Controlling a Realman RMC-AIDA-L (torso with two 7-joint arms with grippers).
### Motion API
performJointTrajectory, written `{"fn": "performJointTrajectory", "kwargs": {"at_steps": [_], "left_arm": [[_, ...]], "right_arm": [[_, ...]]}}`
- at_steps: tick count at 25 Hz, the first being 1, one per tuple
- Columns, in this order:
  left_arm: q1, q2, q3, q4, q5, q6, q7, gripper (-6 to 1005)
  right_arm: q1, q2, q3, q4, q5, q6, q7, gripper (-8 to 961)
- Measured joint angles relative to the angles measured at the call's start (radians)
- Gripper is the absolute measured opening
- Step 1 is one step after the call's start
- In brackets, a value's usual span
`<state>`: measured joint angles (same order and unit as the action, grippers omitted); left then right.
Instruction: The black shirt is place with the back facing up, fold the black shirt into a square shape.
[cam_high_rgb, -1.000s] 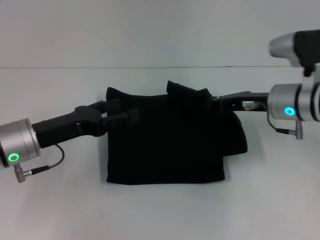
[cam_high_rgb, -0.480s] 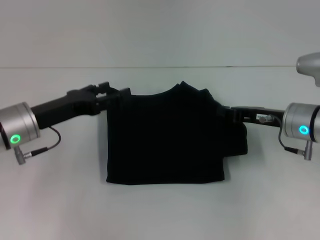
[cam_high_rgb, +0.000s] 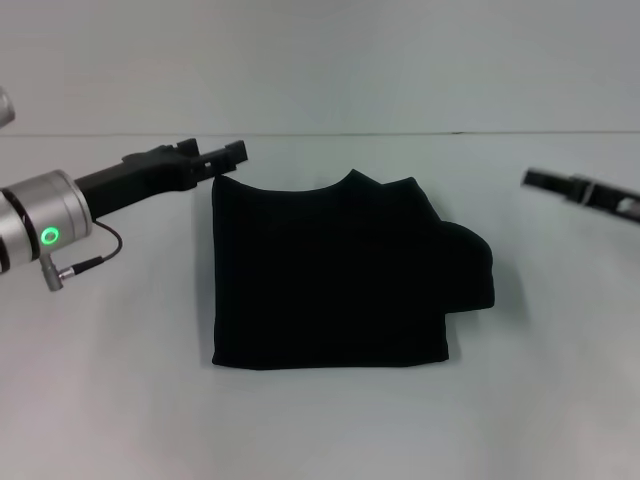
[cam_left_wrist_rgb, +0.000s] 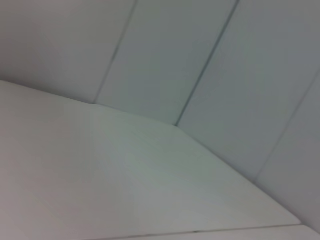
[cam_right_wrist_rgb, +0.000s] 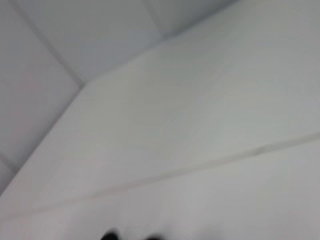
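Lying folded near-square on the white table (cam_high_rgb: 120, 400), black shirt (cam_high_rgb: 330, 275), sleeve protruding; left jaws open, right jaws partly open.

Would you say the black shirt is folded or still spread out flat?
Folded: the black shirt lies as a compact, nearly square block on the table, with one rounded flap protruding on the robot's right, so not perfectly square.

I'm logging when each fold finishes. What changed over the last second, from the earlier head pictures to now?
The right gripper let go of the black shirt and both drew back: the left gripper now sits just off its far left corner, the right gripper well clear to the right. The raised far edge has settled flat. The shirt's near edge and the right-side bulge stayed put.
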<state>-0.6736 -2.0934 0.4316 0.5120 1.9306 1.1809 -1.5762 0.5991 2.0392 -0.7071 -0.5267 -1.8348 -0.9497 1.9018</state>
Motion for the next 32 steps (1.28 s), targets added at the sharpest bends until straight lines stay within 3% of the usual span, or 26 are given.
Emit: {"fn": "performJointTrajectory", "kwargs": {"at_steps": [6,9,11,16,22,32], "left_arm": [[-0.015,0.001,0.002,-0.001,0.002,-0.092,-0.063,948],[-0.012,0.001,0.002,-0.001,0.002,-0.094,-0.065,948],[-0.008,0.001,0.001,-0.001,0.002,-0.087,-0.062,948],[0.006,0.004,0.044,0.009,0.01,-0.022,-0.031,949],[0.023,0.004,0.077,0.028,0.034,0.039,0.041,949],[0.028,0.0,0.093,0.024,0.038,0.04,0.066,948]], "right_arm": [[0.03,-0.09,0.043,-0.006,-0.003,-0.156,0.031,473],[0.059,-0.118,0.01,-0.006,-0.031,-0.228,0.059,482],[0.078,-0.122,-0.013,-0.006,-0.062,-0.255,0.064,488],[0.138,-0.09,-0.074,-0.007,-0.179,-0.247,0.039,486],[0.227,-0.029,-0.174,-0.014,-0.29,-0.168,0.015,485],[0.306,0.022,-0.32,-0.005,-0.374,0.006,0.015,485]]}}
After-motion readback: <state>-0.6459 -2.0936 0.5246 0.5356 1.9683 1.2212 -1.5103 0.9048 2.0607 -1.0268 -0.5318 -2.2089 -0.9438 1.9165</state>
